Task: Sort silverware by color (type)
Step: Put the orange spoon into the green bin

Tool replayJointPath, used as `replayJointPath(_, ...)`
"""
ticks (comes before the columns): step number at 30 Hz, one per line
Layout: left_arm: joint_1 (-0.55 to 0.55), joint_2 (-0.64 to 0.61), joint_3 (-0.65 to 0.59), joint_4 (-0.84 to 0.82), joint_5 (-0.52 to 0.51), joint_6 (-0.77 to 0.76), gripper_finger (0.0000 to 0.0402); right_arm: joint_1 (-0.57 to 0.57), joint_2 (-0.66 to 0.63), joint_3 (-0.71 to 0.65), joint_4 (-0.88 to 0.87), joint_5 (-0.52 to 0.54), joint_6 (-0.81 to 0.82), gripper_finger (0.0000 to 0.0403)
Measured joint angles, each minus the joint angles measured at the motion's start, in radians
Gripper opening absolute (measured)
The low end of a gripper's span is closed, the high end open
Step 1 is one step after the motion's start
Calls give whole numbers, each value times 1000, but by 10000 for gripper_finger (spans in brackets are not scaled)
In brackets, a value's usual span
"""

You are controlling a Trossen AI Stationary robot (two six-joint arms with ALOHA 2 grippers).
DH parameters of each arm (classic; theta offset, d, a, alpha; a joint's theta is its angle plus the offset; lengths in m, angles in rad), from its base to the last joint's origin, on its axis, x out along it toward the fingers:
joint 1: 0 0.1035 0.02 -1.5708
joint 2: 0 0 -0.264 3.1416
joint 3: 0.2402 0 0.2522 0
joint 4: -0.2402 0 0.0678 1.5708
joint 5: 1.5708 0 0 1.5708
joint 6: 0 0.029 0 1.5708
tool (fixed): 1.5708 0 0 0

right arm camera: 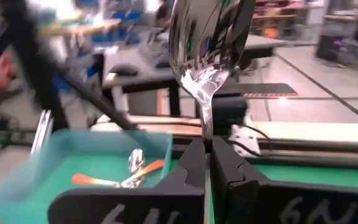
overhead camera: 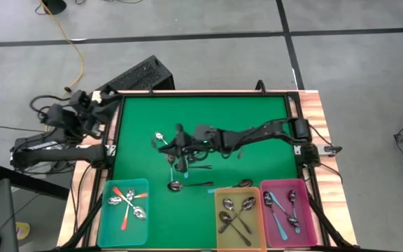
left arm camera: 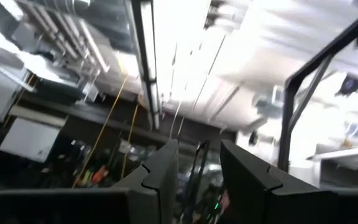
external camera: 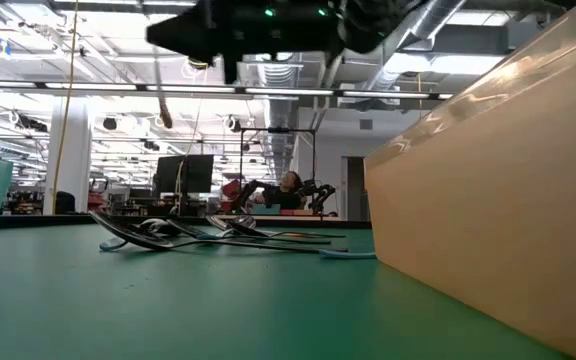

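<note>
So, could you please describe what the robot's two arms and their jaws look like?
Both arms are dark, almost black, jointed links with black cables trailing from their bases at the table's edges. The right arm shows a small green light near its wrist. Each gripper ends in two flat, angular black jaws: the right gripper has pale markings on its body, the left gripper looks plain.

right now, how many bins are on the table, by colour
teal bin: 1
yellow bin: 1
pink bin: 1
total: 3
</note>
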Motion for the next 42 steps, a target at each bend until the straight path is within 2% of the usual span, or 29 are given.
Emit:
replayJointPath(4,0,-41,0,5,-14,-22,105,26,79,170,-73,-64,-107,10)
replayJointPath(9,0,-67,0,9,-40,-24,105,55,169,334,-117,-203,-188,10)
replayJointPath(17,0,-72,-1,-4,-103,-48,105,71,254,488,-148,-390,-219,10)
replayJointPath(26,0,-72,-1,-5,-163,-48,105,69,252,492,-79,-415,-289,10)
replayJointPath(35,0,-72,-1,-6,-224,-74,105,88,251,492,-19,-394,-434,10)
replayJointPath(39,0,-72,-1,-12,-226,-84,105,96,270,498,-11,-393,-436,10)
replayJointPath(42,0,-72,-1,-27,-232,-85,105,103,352,592,-12,-401,-365,10)
